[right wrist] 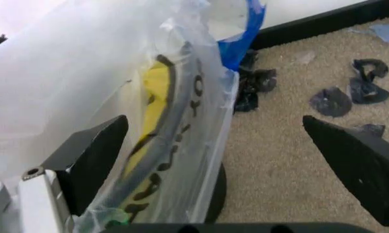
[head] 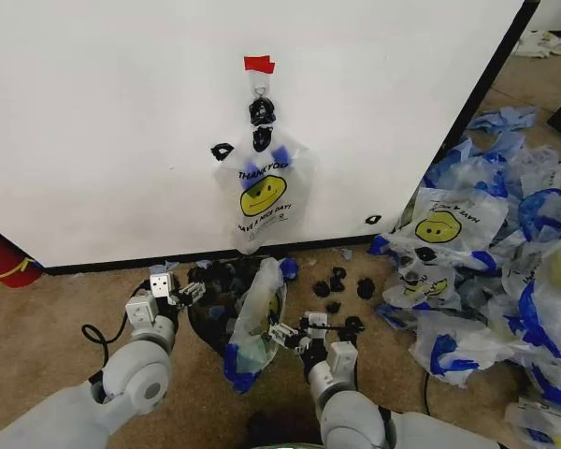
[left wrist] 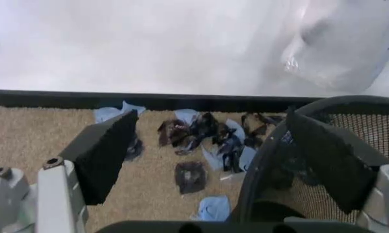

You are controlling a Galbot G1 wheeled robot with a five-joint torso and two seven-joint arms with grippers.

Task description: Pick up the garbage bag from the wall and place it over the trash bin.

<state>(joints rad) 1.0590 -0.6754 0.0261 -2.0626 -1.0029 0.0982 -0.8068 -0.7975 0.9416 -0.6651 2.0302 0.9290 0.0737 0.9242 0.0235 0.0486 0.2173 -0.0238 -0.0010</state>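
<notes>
In the head view, the left gripper (head: 179,293) sits lower left of centre, at the left edge of the trash bin (head: 208,323). Its fingers are spread and hold nothing. The left wrist view confirms this: both black pads (left wrist: 107,155) stand wide apart, with the bin's mesh rim (left wrist: 266,160) passing between them and nearer the pad at frame right.

At frame centre, a garbage bag (head: 255,323) lies draped over the bin. Its long axis runs from lower left to upper right, with a blue handle (head: 288,268) at the upper end near the black base edge of the wall (head: 93,112). Coverage of the rim appears partial, though the far side is hidden by the film.

A second, identical bag (head: 262,192) hangs on the wall from the hook (head: 260,91) under the red tape strip (head: 259,65), directly above the bin.

The right gripper (head: 294,335) sits just right of the draped bag, at the bin's right edge. Its fingers are open; in the right wrist view the bag (right wrist: 149,121) lies against the pad at frame left, ungripped. The right gripper is the nearer to the bag; the bag lies to its left.

Black scraps (head: 341,282) and a heap of spare bags (head: 486,271) occupy the floor at right.
</notes>
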